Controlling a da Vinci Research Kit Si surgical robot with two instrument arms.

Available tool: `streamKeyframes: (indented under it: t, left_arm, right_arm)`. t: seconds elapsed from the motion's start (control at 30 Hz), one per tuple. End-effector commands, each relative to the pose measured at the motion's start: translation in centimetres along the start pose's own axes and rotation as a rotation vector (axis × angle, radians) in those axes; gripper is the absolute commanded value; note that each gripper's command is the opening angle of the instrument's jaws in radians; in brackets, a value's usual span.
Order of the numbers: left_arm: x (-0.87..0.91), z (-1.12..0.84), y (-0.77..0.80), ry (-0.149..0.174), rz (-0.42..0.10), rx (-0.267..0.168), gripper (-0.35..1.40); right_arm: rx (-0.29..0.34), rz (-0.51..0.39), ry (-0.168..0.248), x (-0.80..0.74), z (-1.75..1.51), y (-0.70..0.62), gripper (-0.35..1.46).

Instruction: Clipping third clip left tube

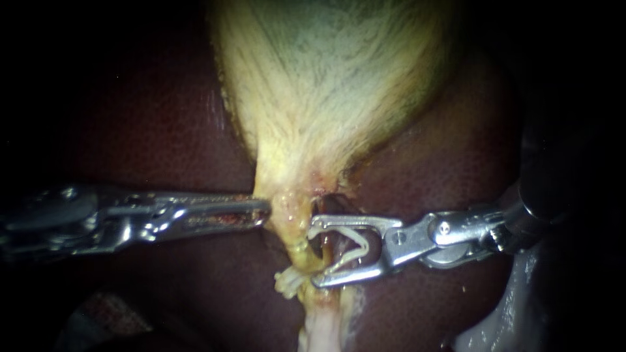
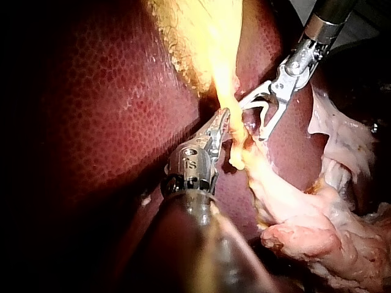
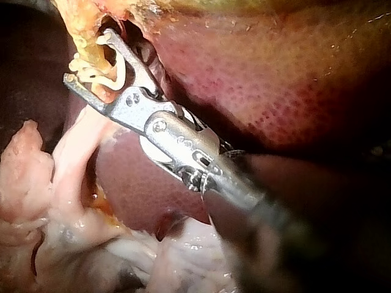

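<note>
1. The tube (image 1: 297, 246) hangs below the gallbladder's neck, with a fitted clip (image 1: 287, 281) on it.
2. Right instrument (image 1: 315, 254): the claw stands wide, carrying an open clip (image 1: 355, 248) whose legs are not yet around the tube.
3. Left instrument (image 1: 261, 212): the claw is closed on the neck of the gallbladder (image 1: 326, 78), with the liver (image 1: 163, 130) behind.

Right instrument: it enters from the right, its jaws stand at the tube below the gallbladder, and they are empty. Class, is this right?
Not empty: the endoscope view shows the right instrument holding a white clip between its jaws. The rest holds: it enters from the right, jaws at the tube below the gallbladder.
</note>
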Motion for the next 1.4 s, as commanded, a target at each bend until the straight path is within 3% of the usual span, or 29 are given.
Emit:
streamKeyframes:
  t: [0.03,0.2,0.47,0.57,0.7,0.93,1.23,1.4]
  left_arm:
    - [0.00,0.00,-0.01,0.000,-0.001,-0.002,-0.35]
    - [-0.01,0.01,-0.04,0.000,0.005,-0.003,-0.35]
    - [-0.02,0.03,-0.04,0.000,0.004,-0.004,-0.35]
    - [-0.02,0.03,-0.04,0.000,0.004,-0.004,-0.35]
    - [-0.02,0.04,-0.05,-0.001,0.004,-0.005,-0.35]
    - [-0.02,0.05,-0.05,-0.001,0.004,-0.006,-0.35]
    - [-0.01,0.07,-0.06,-0.002,0.004,-0.007,-0.35]
    - [-0.01,0.08,-0.06,-0.002,0.004,-0.007,-0.35]
  right_arm:
    - [-0.001,0.000,0.000,-0.01,0.03,-0.01,0.60]
    - [0.021,0.007,-0.002,-0.01,0.24,-0.04,0.60]
    - [0.111,0.015,-0.006,0.11,0.45,-0.28,0.59]
    - [0.136,0.012,-0.008,0.14,0.49,-0.31,0.58]
    - [0.175,0.007,-0.013,0.17,0.54,-0.27,0.58]
    - [0.171,0.007,0.002,0.28,0.57,-0.20,0.57]
    - [0.131,-0.003,0.037,0.77,0.32,-0.01,0.54]
    - [0.115,-0.009,0.042,0.83,0.28,0.03,0.54]
